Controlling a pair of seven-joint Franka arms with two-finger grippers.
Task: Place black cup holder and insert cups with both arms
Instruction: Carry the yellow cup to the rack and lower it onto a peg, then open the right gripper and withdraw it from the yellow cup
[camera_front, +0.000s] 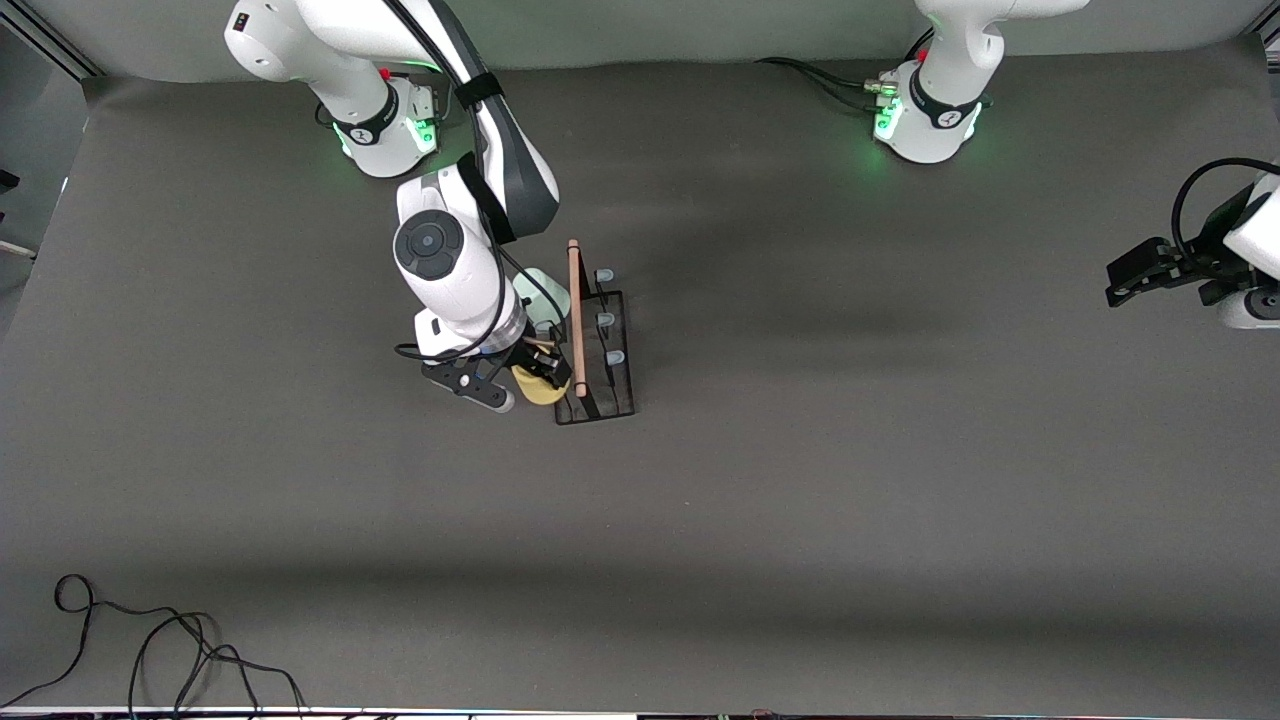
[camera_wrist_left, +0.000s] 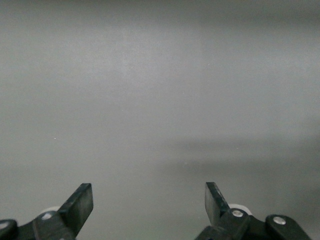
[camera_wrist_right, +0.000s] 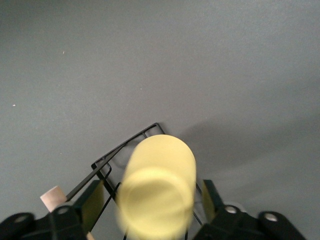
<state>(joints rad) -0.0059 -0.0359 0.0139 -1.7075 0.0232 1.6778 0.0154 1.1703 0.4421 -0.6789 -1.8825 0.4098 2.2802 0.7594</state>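
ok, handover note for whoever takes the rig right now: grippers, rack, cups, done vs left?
Left gripper: open, empty, waiting over bare table at the left arm's end.
Right gripper: at the black cup holder, fingers open either side of the yellow cup, which sits between them on the rack's right-arm side.
Rack: upright on the table, wooden handle on top.
Pale grey-green cup: on the same side, farther from the front camera.
Blue cup: not visible.
Three pegs on the left-arm side are bare.
Left: confirm yellow is seated, retract, check blue.
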